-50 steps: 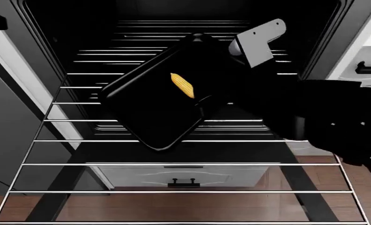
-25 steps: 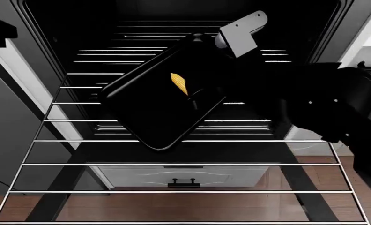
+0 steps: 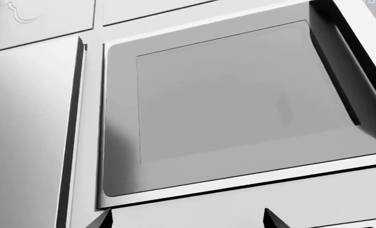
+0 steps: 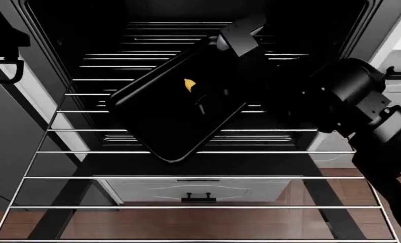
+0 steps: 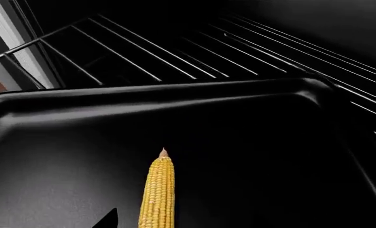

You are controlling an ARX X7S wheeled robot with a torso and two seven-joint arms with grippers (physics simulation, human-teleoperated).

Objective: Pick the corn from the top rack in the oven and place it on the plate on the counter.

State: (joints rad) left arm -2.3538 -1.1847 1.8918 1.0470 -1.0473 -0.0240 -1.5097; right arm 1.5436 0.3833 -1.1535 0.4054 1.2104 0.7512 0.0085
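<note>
The corn (image 4: 188, 85) lies on a black baking tray (image 4: 153, 121) that sits askew on the top rack (image 4: 79, 129) of the oven (image 4: 45, 61). My right gripper (image 4: 204, 104) hangs over the corn's lower half and hides it in the head view. In the right wrist view the corn (image 5: 157, 190) runs between the jaws of the right gripper (image 5: 186, 223), which is open; one fingertip (image 5: 106, 221) shows beside the cob with a gap, the other is lost against the black tray. My left gripper (image 3: 186, 221) is open before a flat steel panel (image 3: 239, 104). Plate and counter are out of view.
The tray's raised rim (image 5: 175, 90) surrounds the corn. The rack's wires reach forward over a wooden floor (image 4: 187, 217). White cabinets with black handles (image 4: 400, 73) stand at the right. Part of my left arm (image 4: 1, 35) shows at the upper left edge.
My right arm has swung left and further over the tray, and its gripper now covers most of the corn. The left arm has come further into view at the upper left.
</note>
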